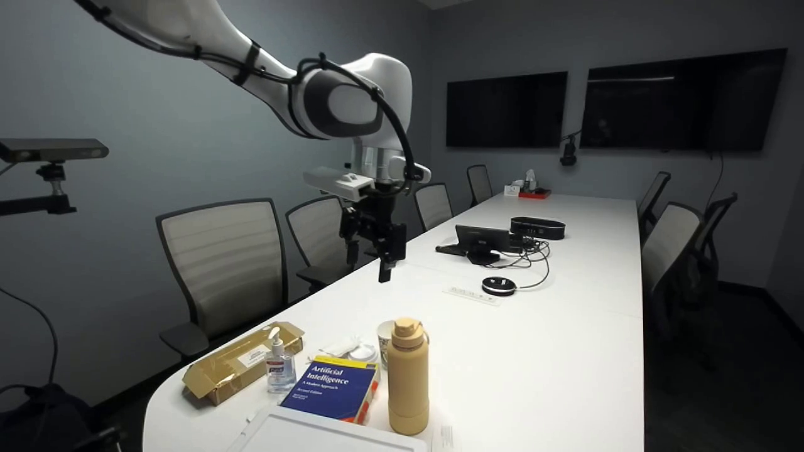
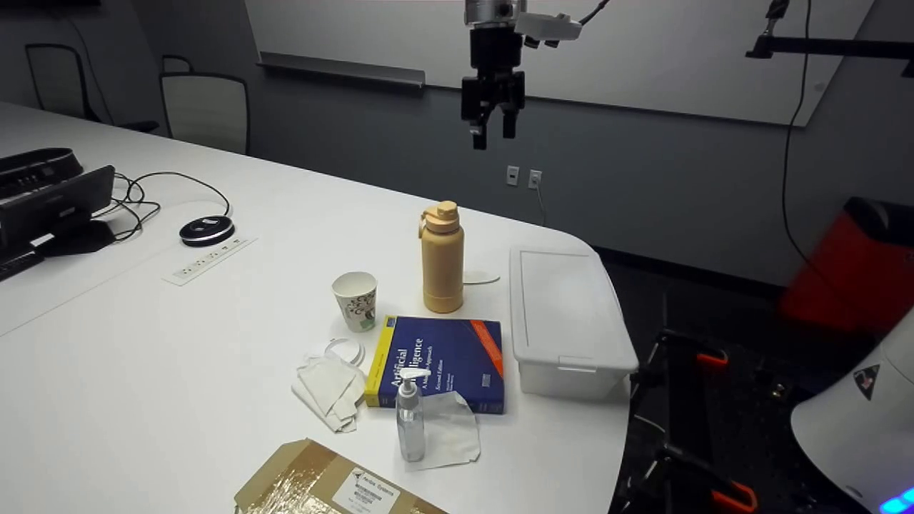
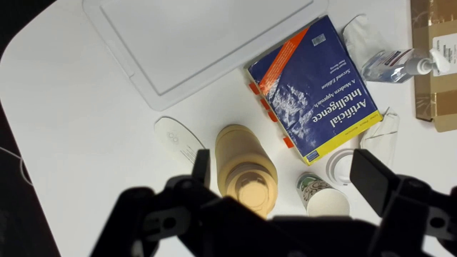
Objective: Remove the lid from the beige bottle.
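Two dark fingers of the gripper stand wide apart, released, well above the table. Below them the lid sits on top of the beige bottle, which stands upright; in the wrist view both show in the gap between the fingers, closer to the finger at that view's left. A patterned paper cup, also below the fingers, shows in the same gap, closer to the finger at that view's right. Next to that fingertip in the same view lies a white ringed disc. Past the fingertips, higher in that view, lies a blue book; a white lidded box is farther off. On the book's far side from the bottle are a clear pump bottle and, farther out still from the fingers, a cardboard box. Well away from the fingers, in an exterior view, a black panel stands on the table; farthest off, two dark screens hang on the wall.
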`<action>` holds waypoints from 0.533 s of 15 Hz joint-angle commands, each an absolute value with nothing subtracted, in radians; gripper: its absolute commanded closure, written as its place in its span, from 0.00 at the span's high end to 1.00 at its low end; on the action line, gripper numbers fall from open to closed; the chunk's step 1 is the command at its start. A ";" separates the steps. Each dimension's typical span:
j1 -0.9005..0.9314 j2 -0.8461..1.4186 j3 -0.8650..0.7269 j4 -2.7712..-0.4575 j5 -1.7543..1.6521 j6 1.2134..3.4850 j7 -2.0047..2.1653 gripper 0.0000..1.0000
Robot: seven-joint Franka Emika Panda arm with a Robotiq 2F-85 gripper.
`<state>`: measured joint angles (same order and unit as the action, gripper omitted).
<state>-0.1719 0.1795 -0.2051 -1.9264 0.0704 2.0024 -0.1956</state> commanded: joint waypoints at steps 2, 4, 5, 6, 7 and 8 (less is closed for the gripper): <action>-0.221 0.348 -0.177 -1.756 0.126 1.990 -0.230 1.00; -0.236 0.407 -0.162 -1.701 0.145 1.990 -0.237 1.00; -0.243 0.436 -0.155 -1.674 0.151 1.989 -0.236 1.00; -0.249 0.463 -0.147 -1.648 0.155 1.989 -0.232 1.00; -0.255 0.487 -0.140 -1.626 0.155 1.991 -0.227 1.00; -0.259 0.511 -0.133 -1.603 0.156 1.989 -0.225 1.00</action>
